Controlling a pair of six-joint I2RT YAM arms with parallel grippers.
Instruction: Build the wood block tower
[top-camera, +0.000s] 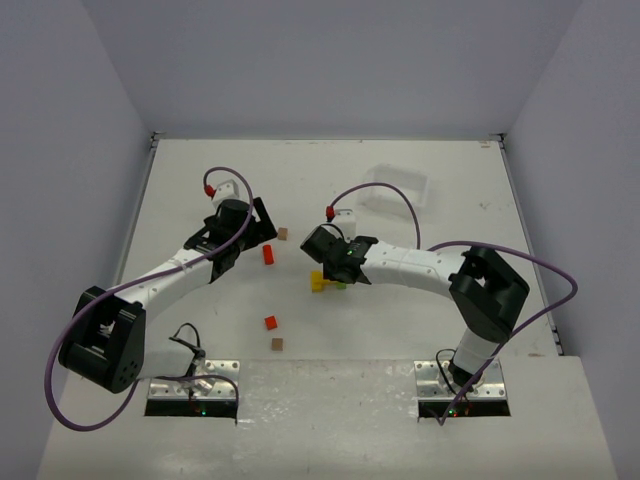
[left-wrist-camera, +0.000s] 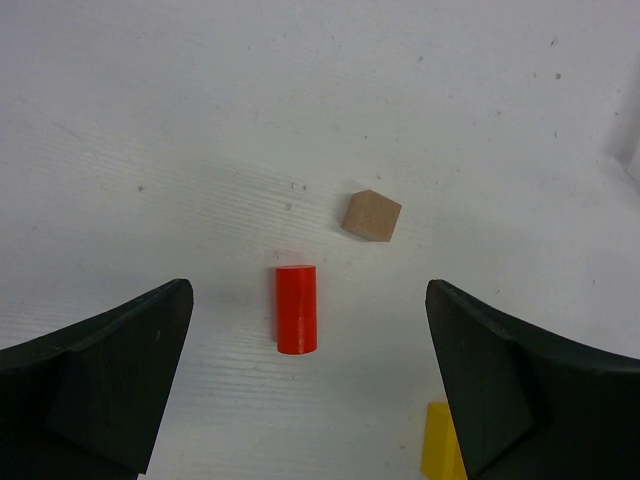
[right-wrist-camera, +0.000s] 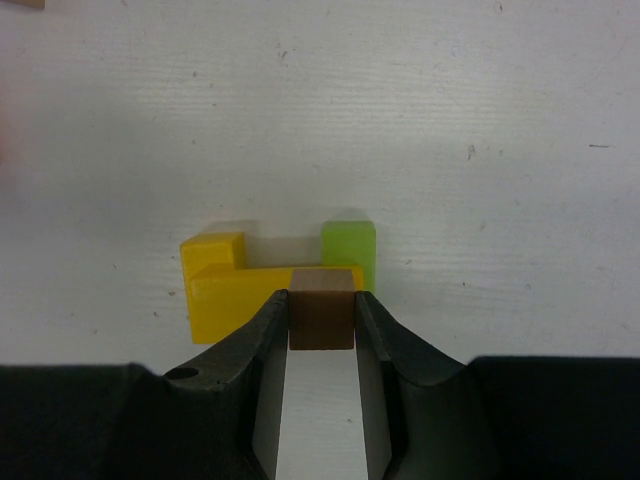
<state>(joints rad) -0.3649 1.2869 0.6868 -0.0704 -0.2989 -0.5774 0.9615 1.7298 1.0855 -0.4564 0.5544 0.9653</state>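
On the tabletop (top-camera: 400, 330), the right end effector (right-wrist-camera: 320, 300) clamped a brown block (right-wrist-camera: 322, 320) at the wood block tower (top-camera: 322, 281), merely a yellow-and-green base, while the left end effector (left-wrist-camera: 308, 290) gaped over a loose red cylinder (left-wrist-camera: 296, 310).

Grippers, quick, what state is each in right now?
Left gripper: open, holding nothing.
Right gripper: shut on the brown block.

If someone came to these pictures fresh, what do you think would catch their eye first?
The right gripper pinches a small brown block right at the yellow block and green block, centre scene. Further left, the left gripper hangs wide open over a red cylinder, with a plain wooden cube just beyond.
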